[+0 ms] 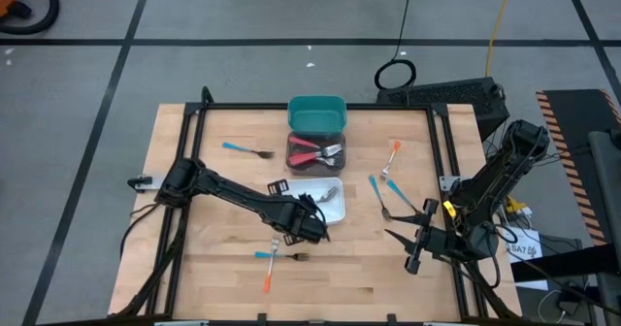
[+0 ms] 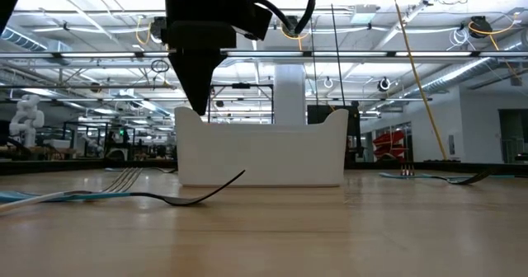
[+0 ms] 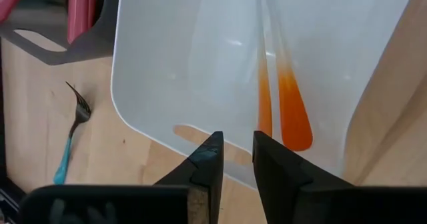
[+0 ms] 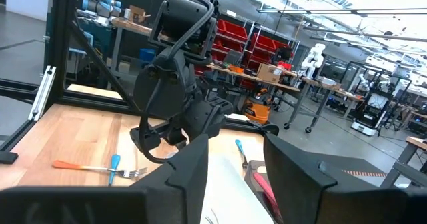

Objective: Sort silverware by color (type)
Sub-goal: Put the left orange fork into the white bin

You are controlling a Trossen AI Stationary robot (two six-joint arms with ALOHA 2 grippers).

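Observation:
My left gripper (image 1: pixel 312 225) (image 3: pixel 238 151) hangs open just above the left rim of the white bin (image 1: pixel 335 210) (image 3: pixel 187 77); two orange-handled forks (image 3: pixel 287 111) lie inside it. Red-handled forks (image 1: pixel 315 153) lie in the dark bin (image 1: pixel 291 142). Loose on the table are a blue fork (image 1: pixel 247 150) at the far left, an orange fork (image 1: pixel 391 159) and two blue forks (image 1: pixel 376 186) at the right, and a crossed blue and orange pair (image 1: pixel 274 259) near the front. My right gripper (image 1: pixel 415 250) (image 4: pixel 235 164) waits open at the table's near right.
An empty teal bin (image 1: pixel 317 114) stands behind the dark bin, in one row with the white one. A black frame (image 1: pixel 437 142) edges the table. In the low view a blue-handled fork (image 2: pixel 165 197) lies before the white bin (image 2: pixel 260 157). Bare wood shows at the near left.

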